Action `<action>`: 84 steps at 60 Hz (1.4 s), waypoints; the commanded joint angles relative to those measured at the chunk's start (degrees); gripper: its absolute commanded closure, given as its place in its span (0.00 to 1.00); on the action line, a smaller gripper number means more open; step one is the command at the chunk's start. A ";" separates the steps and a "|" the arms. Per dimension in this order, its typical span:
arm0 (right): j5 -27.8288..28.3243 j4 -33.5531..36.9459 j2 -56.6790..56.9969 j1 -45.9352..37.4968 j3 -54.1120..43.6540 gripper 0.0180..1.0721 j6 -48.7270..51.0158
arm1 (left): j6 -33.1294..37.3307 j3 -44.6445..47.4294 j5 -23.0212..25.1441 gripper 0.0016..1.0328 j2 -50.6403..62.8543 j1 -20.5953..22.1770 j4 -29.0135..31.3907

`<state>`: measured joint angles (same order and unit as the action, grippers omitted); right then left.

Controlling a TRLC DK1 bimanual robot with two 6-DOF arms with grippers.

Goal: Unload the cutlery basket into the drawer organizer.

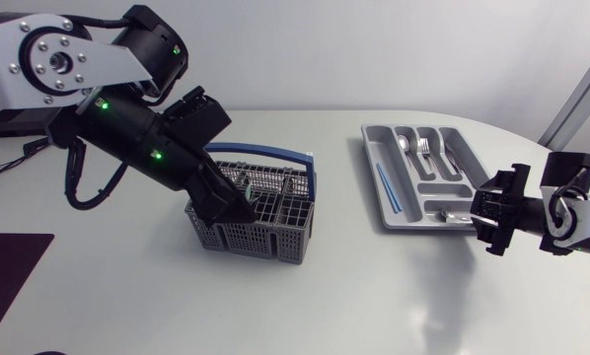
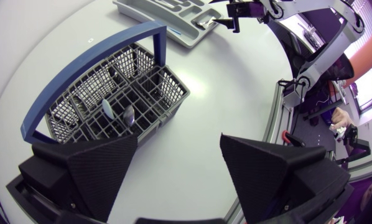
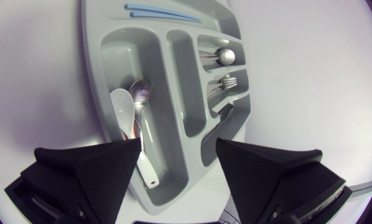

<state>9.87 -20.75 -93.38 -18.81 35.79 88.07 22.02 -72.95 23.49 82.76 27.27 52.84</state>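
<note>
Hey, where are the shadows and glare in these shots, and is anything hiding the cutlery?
Head view: the right hand casts a soft shadow on the table, hiding nothing. Right wrist view: a bright glint on a metal spoon in the organizer, still readable. Left wrist view: the basket is evenly lit, cutlery visible inside.

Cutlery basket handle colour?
Blue handle on a grey basket; clearest in the left wrist view.

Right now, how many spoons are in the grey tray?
3. A white spoon and a silver spoon lie side by side in the widest compartment of the tray; a third spoon lies in a small one next to the fork. The right gripper may hide more.
</note>
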 commanded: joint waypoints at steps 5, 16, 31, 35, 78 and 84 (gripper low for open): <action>1.73 4.58 7.25 -0.62 -2.04 0.09 -3.35 | -1.98 1.05 -1.51 0.07 0.21 1.47 0.25; 4.28 14.07 14.63 -0.35 -1.07 0.09 -8.44 | -2.68 3.51 -8.90 0.11 -0.58 4.55 -3.36; 8.94 26.55 24.92 0.97 0.24 0.09 -13.45 | -0.40 11.34 -25.07 0.16 -3.57 10.79 -14.61; 9.29 28.93 27.47 1.76 0.07 0.09 -14.16 | 0.83 13.62 -29.37 0.20 -4.19 11.84 -18.56; 11.75 37.36 38.19 4.22 0.42 0.09 -18.11 | 8.92 22.67 -37.64 0.33 -2.17 12.20 -39.83; 11.75 37.28 38.28 4.31 0.33 0.09 -18.11 | 8.83 22.50 -37.64 0.33 -1.90 12.20 -39.83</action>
<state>21.23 15.75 -55.59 -14.94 35.29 70.96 30.06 -51.35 -13.82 79.77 39.55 13.74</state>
